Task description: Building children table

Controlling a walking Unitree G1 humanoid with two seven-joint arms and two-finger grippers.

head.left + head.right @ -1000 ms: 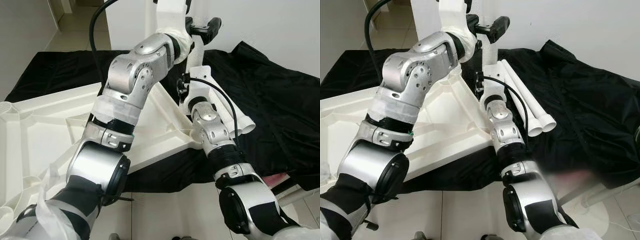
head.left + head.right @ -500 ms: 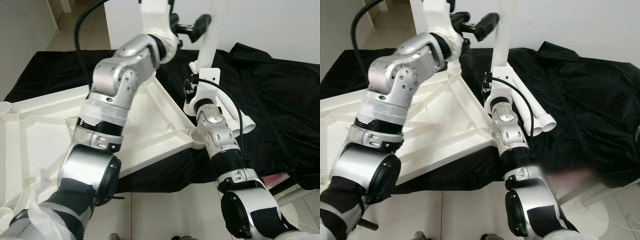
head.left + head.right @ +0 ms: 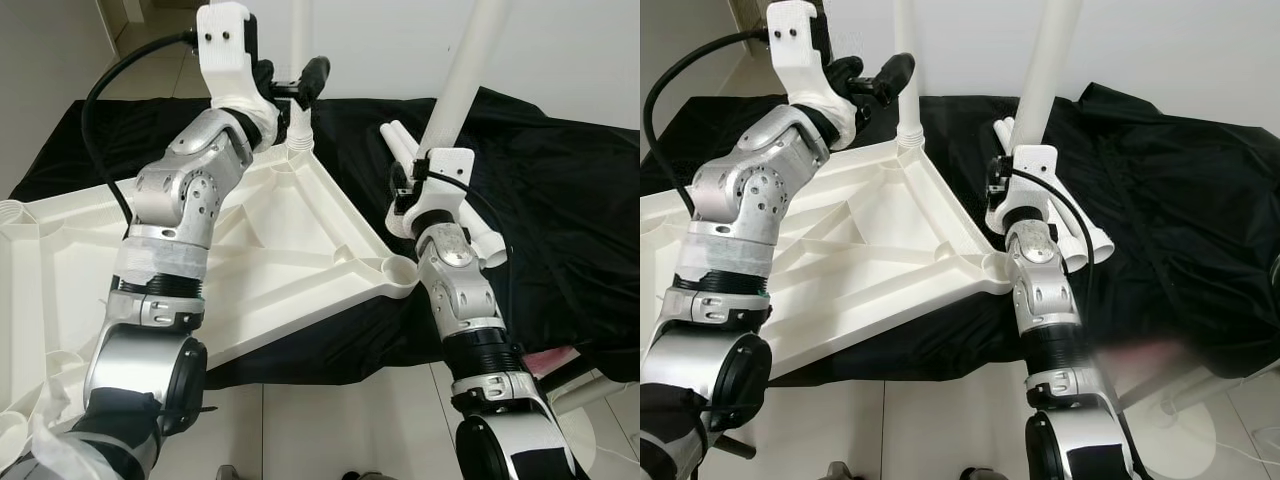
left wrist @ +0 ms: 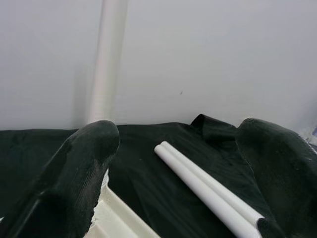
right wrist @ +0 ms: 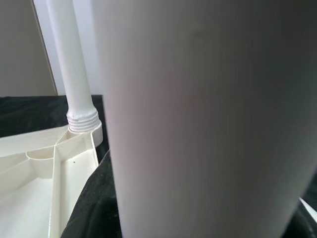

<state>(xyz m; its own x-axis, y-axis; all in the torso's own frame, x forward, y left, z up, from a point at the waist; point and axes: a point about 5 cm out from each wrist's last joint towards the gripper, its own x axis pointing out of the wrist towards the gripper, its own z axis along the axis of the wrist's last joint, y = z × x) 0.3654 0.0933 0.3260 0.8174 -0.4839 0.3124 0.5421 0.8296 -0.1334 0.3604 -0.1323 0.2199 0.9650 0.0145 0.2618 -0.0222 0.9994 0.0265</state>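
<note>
The white table top (image 3: 250,250) lies upside down on a black cloth (image 3: 570,190). One white leg (image 3: 300,60) stands upright in its far corner socket. My left gripper (image 3: 303,80) hovers beside that leg, open, with nothing between its fingers (image 4: 84,168). My right gripper (image 3: 440,160) is shut on a second leg (image 3: 470,70), holding it raised and slightly tilted above the near right corner socket (image 3: 403,270); its fingers are hidden behind the wrist mount. That held leg (image 5: 198,119) looms close in the right wrist view. Two spare legs (image 3: 1085,235) lie on the cloth.
A white wall (image 3: 1180,40) rises just behind the cloth. Tiled floor (image 3: 330,420) runs along the near side. A pink object (image 3: 555,358) and a white round base (image 3: 1180,425) sit at the lower right.
My left gripper has swung left, away from the held leg, to the standing leg. My right arm has carried its leg to the right.
</note>
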